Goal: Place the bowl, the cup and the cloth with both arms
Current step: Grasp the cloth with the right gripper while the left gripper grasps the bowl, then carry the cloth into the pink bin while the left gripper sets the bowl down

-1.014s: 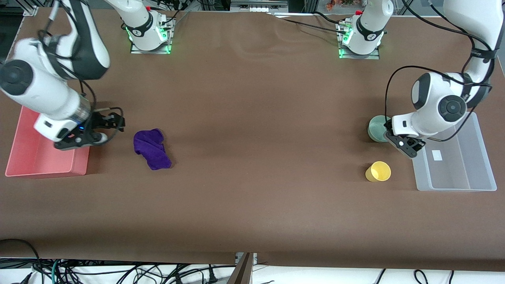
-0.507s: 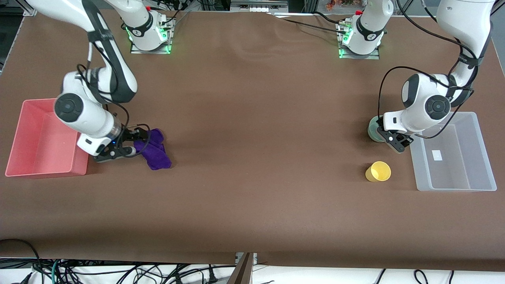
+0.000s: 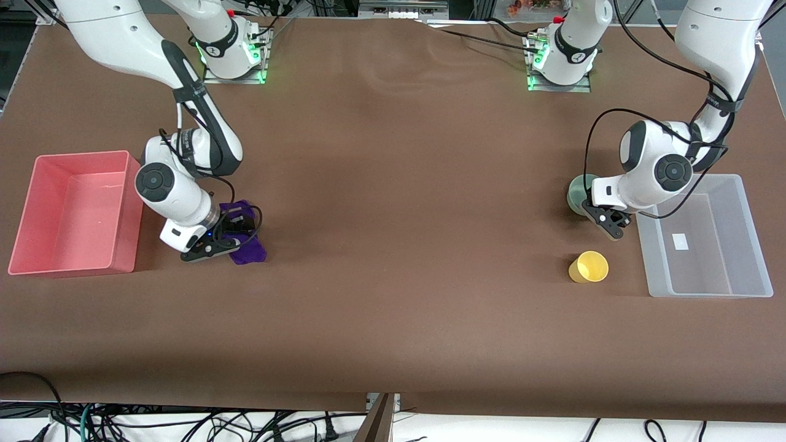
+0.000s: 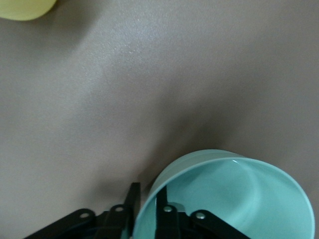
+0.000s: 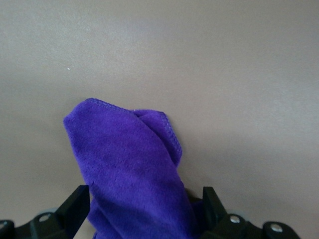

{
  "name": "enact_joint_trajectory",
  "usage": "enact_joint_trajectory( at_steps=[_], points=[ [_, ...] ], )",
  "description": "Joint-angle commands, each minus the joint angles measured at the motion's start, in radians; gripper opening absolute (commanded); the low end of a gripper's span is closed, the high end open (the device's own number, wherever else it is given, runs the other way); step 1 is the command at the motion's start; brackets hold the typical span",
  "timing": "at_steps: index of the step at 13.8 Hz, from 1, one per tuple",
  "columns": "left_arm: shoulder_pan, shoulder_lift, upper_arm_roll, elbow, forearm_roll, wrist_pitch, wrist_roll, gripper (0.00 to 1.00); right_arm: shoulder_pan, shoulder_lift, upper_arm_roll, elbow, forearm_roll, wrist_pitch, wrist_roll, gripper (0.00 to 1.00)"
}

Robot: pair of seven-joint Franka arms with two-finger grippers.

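Observation:
The purple cloth [image 3: 252,252] lies crumpled on the table beside the red bin. My right gripper [image 3: 235,232] is down over it, open, with one finger on each side of the cloth [image 5: 129,159] in the right wrist view, where the gripper [image 5: 144,199] straddles the fabric. The mint-green bowl [image 3: 576,191] stands beside the clear bin. My left gripper [image 3: 599,215] is closing on its rim, one finger inside and one outside, as the left wrist view shows of the gripper [image 4: 147,199] and bowl [image 4: 234,199]. The yellow cup [image 3: 589,267] stands nearer the front camera than the bowl; its edge shows in the left wrist view [image 4: 25,7].
A red bin [image 3: 80,155] stands at the right arm's end of the table. A clear plastic bin [image 3: 706,292] stands at the left arm's end, close to the bowl and cup. Brown table surface lies between the two groups.
My right gripper moved from over the red bin's edge onto the cloth and lowered around it. My left gripper shifted slightly toward the bowl and settled on its rim.

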State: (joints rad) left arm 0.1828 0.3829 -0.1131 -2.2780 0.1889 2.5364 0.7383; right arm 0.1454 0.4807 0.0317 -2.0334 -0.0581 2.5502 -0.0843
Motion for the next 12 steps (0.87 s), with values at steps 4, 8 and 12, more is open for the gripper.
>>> enact_joint_trajectory(
  at_steps=[4,8,12],
  points=[
    [0.007,-0.128,-0.036,0.087,0.017,-0.235,0.01,0.0,0.011,-0.008,0.0,-0.021,-0.014,-0.002,-0.002,0.01],
    [0.017,-0.131,-0.043,0.355,0.006,-0.606,0.021,0.0,0.014,-0.02,0.007,0.005,-0.014,-0.048,-0.005,0.0],
    [0.142,-0.092,-0.039,0.515,0.02,-0.689,0.137,0.0,0.006,-0.077,0.005,0.103,-0.014,-0.23,-0.037,0.0]
  ],
)
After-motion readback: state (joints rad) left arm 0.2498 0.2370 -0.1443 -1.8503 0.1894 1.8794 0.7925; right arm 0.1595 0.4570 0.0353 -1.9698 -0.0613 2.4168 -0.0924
